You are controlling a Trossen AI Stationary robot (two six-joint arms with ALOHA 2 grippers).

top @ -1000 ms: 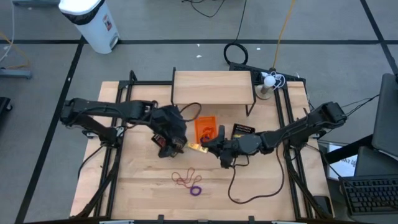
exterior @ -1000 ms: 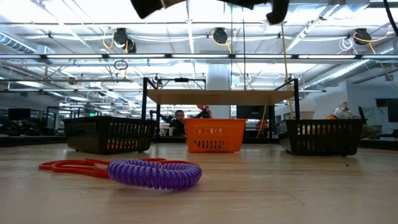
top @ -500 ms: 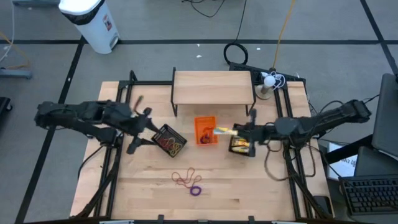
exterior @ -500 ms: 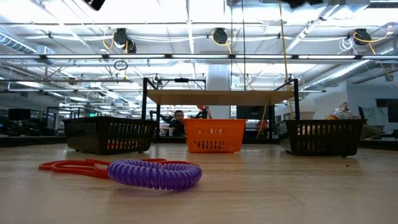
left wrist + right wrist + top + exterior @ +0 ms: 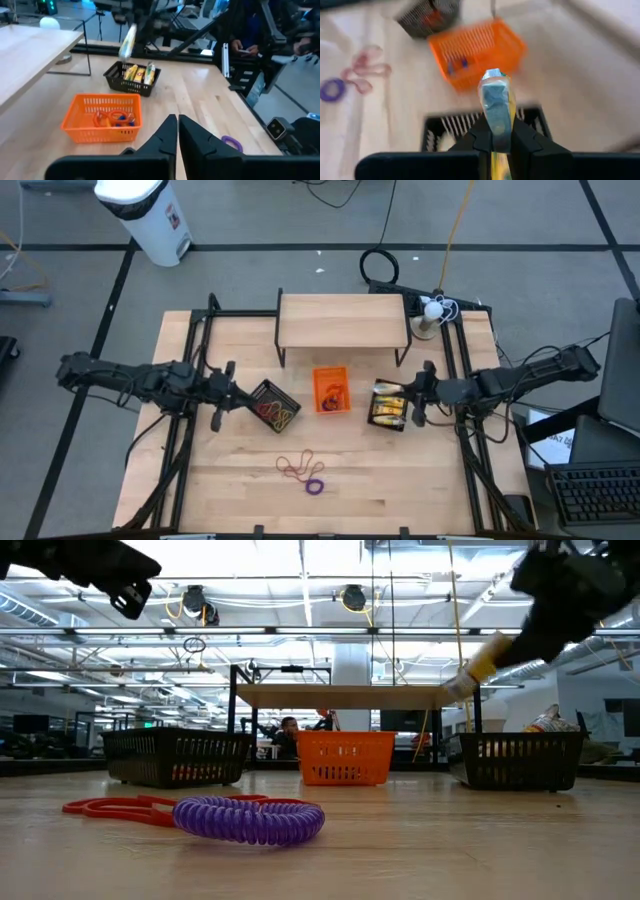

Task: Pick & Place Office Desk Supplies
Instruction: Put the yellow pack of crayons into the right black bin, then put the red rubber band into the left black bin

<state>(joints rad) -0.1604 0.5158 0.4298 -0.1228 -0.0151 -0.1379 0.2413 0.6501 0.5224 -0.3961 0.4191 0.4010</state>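
Observation:
My right gripper [image 5: 496, 134] is shut on a yellow packet [image 5: 495, 102] and hovers over the right black mesh tray [image 5: 388, 407], where more yellow packets lie. The low view shows that packet [image 5: 478, 662] high above the table. My left gripper [image 5: 178, 127] is shut with nothing in it, and it stands just left of the left mesh tray [image 5: 273, 405], which holds red rubber bands. Between the two sits the orange tray [image 5: 331, 390] with small rings inside. Red rubber bands [image 5: 298, 466] and a purple ring [image 5: 315, 485] lie flat on the table. My right gripper pinches the yellow packet's rear part [image 5: 496, 125] between its two fingers. The packet lies along the fingers, and its free end [image 5: 493, 79] sticks out past the tips. The fingers come from the table's right, slanting down. The packet is lifted clear above the right mesh tray.
A wooden shelf [image 5: 343, 320] stands at the table's far side. Bare wood lies around the rubber bands near the front. A person [image 5: 288, 727] sits in the room behind. A white bin [image 5: 148, 215] stands on the floor beyond the table.
My right gripper has carried the yellow packet from near the table's middle toward the right edge, past the orange tray, and now stands over the right mesh tray. My left gripper has drawn back from the left mesh tray toward the table's left edge and has shut.

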